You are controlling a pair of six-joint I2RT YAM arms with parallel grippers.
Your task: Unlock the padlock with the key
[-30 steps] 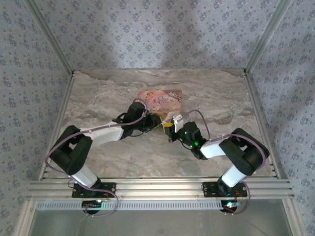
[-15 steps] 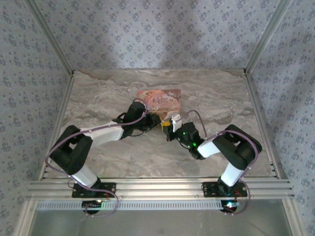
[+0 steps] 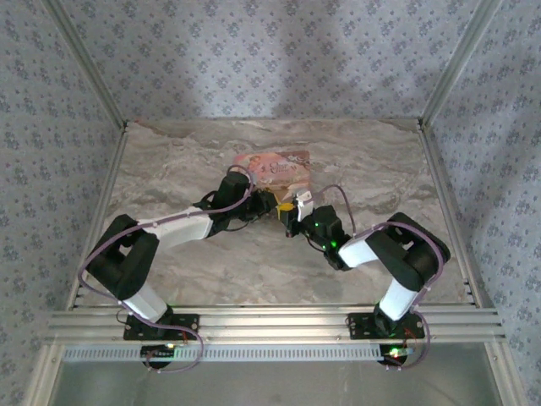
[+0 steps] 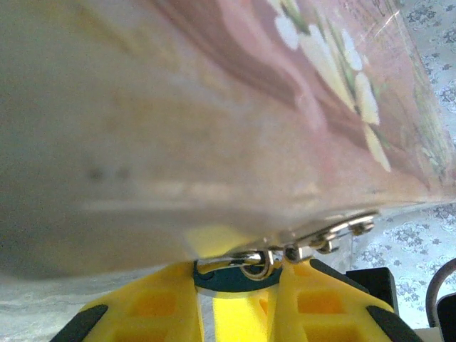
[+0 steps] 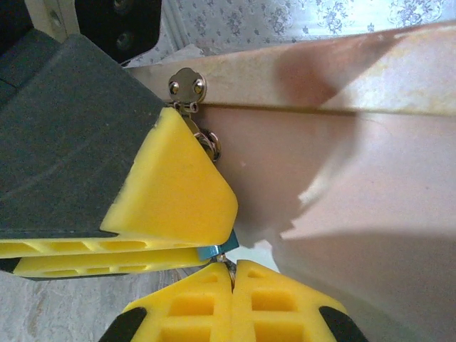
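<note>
Two arms bend in from either side, elbows thrown outward, and meet tip to tip above the marbled table. The left gripper stretches forward and inward. The right gripper angles in from the opposite side until the two sets of fingers almost touch.

The left gripper is closed on the padlock, a tiny bluish-dark body with a bright metal edge, nipped between its yellow fingers. Just past those fingertips a small silver ring links to a shiny hasp with two round rivets. The hasp is fixed to the edge of a pink box, glossy and printed with pale flowers, which lies directly ahead of both grippers.

The right gripper's pads are pressed together with hardly a gap. At their tips sits a thin sliver of metal that looks to be the key, touching the padlock; it is too small to make out clearly.

The pads are soft-looking yellow blocks with square hollow cells, backed by matte dark grey
</note>
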